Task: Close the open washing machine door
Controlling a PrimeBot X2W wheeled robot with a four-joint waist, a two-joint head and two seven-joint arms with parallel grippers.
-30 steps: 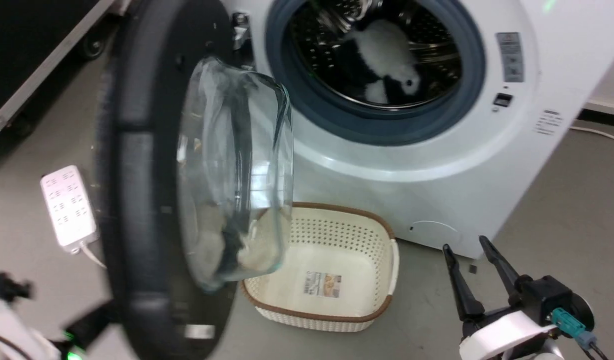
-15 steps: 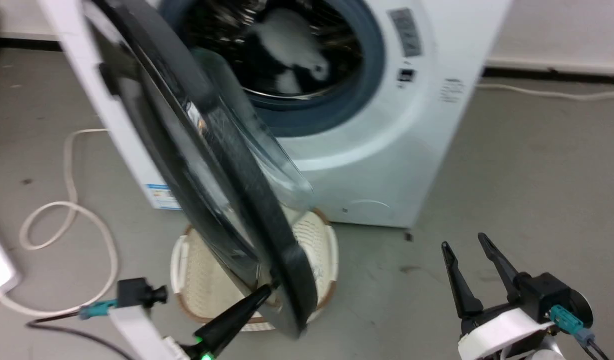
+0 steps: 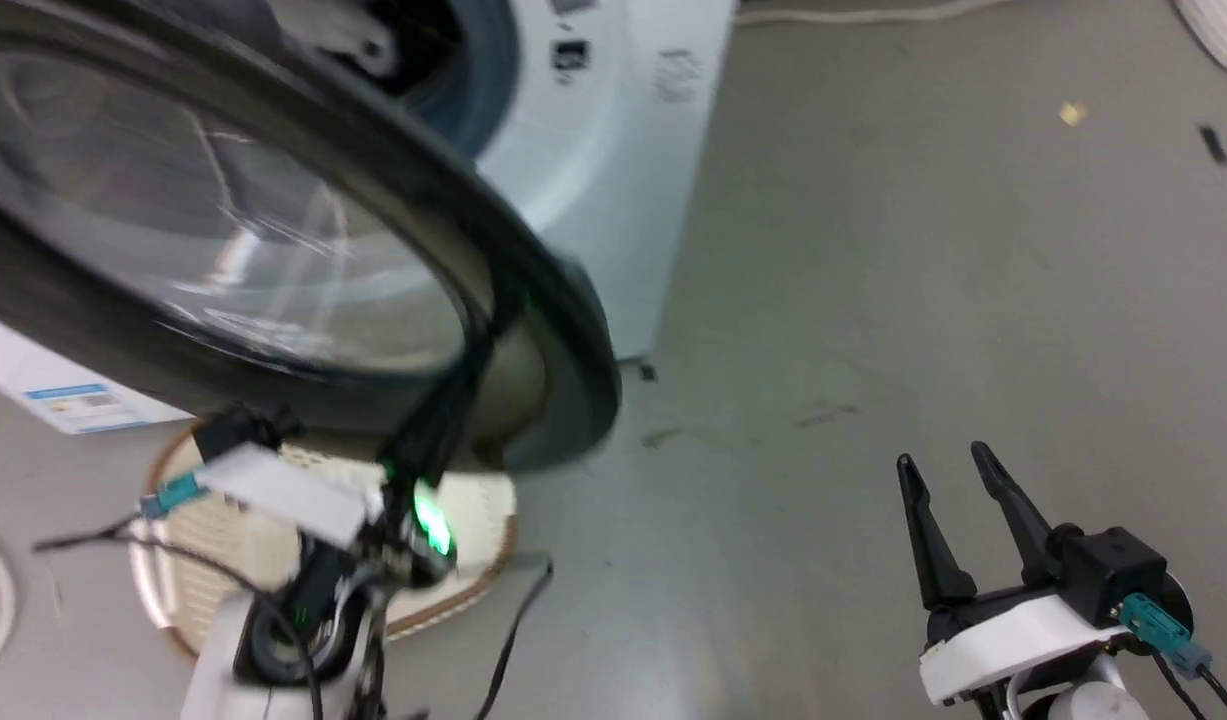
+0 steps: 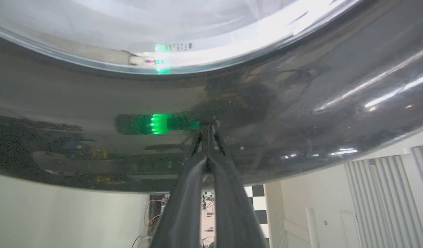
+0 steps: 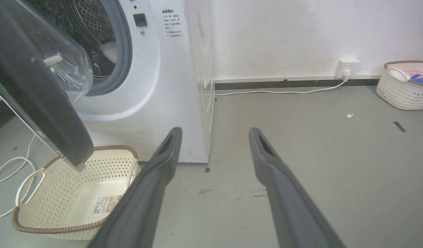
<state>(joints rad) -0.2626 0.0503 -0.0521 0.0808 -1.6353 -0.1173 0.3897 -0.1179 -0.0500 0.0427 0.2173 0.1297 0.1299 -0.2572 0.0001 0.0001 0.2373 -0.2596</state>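
Note:
The washing machine door (image 3: 543, 330) stands half open, its black frame and clear window (image 3: 223, 240) sweeping across the upper left of the head view. My left gripper (image 3: 478, 335) is shut, its joined fingertips (image 4: 208, 129) pressing on the door's glossy outer frame (image 4: 301, 103). The right wrist view shows the door (image 5: 42, 100) edge-on, its glass bowl (image 5: 68, 67) facing the drum mouth of the white washing machine (image 5: 170, 86). My right gripper (image 3: 943, 458) hangs open over the floor to the right, well clear of the door, with nothing between its fingers (image 5: 163, 165).
A cream perforated basket (image 5: 77, 193) sits on the floor under the door, in front of the washer (image 3: 613, 200). A second basket (image 5: 404, 86) stands by the far wall, beside a socket (image 5: 347, 65) with a white cable. Grey floor stretches to the right.
The head camera has turned right. The door has swung from wide open toward the washer, and my left gripper has come up against its outer face. The right gripper has moved and turned, still open.

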